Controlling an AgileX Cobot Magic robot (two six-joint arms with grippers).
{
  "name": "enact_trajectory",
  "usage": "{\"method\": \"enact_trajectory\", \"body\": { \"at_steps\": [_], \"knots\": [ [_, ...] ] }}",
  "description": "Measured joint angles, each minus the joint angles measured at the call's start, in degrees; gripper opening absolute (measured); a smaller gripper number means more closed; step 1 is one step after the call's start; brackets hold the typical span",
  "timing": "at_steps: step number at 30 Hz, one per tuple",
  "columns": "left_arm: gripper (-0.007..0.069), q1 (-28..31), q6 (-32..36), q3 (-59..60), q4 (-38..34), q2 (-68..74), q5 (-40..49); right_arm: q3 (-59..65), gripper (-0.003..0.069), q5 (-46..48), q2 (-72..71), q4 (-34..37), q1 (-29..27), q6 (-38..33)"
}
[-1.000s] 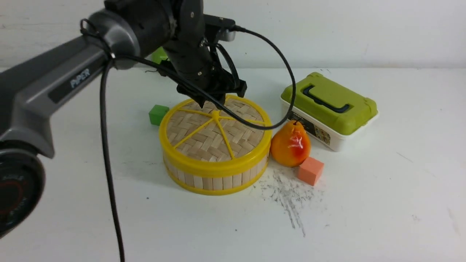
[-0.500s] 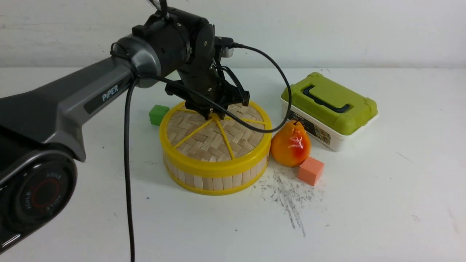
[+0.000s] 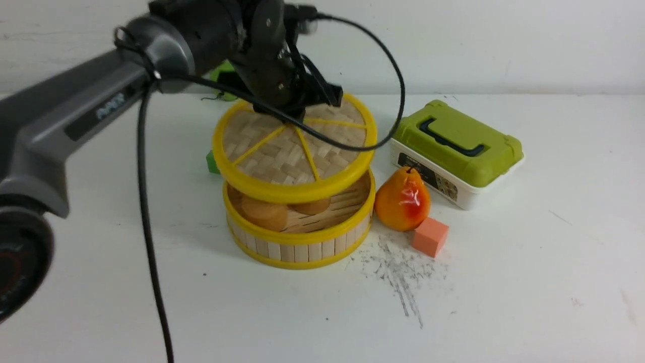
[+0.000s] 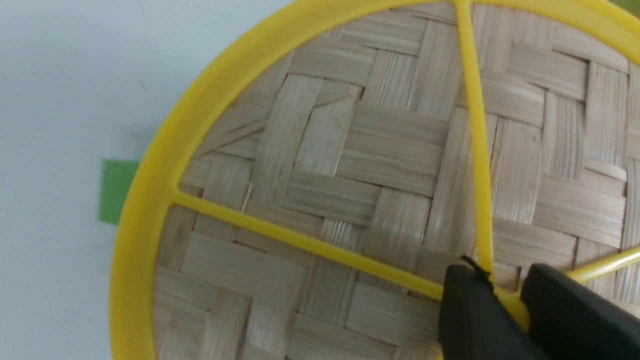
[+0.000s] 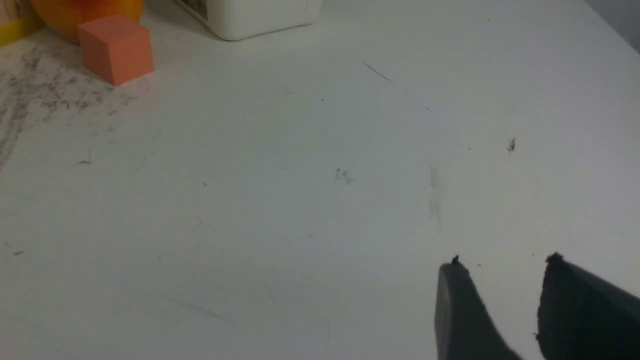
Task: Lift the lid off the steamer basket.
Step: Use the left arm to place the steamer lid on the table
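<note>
While your left gripper [image 3: 297, 115] pinches the hub of the lid [image 3: 295, 151], that lid hangs tilted at the upper centre of the front view, directly above the open steamer basket [image 3: 297, 247]. Inside the basket you see brown rounds [image 3: 264, 212], possibly buns. A pear [image 3: 401, 199] sits just right of the basket. Your right gripper [image 5: 502, 272], at the lower right of its wrist view, stands parted and empty over the table [image 5: 300, 200].

Left hand [image 4: 505, 295] pinched tight; right hand [image 5: 504, 270] agape.
</note>
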Motion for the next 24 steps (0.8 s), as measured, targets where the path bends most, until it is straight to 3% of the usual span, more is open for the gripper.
{"method": "enact_trajectory", "body": {
  "at_steps": [5, 7, 12, 17, 18, 24],
  "knots": [
    [0.0111, 0.7, -0.4, -0.1, 11.7, -10.2, 4.1, 0.0, 0.0240, 0.0, 0.0, 0.0, 0.0, 0.0],
    [0.0111, 1.4, -0.9, -0.2, 12.8, -11.5, 5.3, 0.0, 0.0240, 0.0, 0.0, 0.0, 0.0, 0.0],
    [0.0111, 9.8, -4.0, 5.2, 13.1, -14.9, 7.6, 0.0, 0.0240, 0.0, 0.0, 0.0, 0.0, 0.0],
    [0.0111, 15.8, -7.5, 17.8, 11.4, -14.4, 0.7, 0.0, 0.0240, 0.0, 0.0, 0.0, 0.0, 0.0],
    [0.0111, 17.6, -9.0, 22.7, 11.0, -13.7, -4.3, 0.0, 0.0240, 0.0, 0.0, 0.0, 0.0, 0.0],
    [0.0111, 19.1, -13.0, 31.8, 11.4, -9.7, -15.0, 0.0, 0.0240, 0.0, 0.0, 0.0, 0.0, 0.0]
  ]
}}
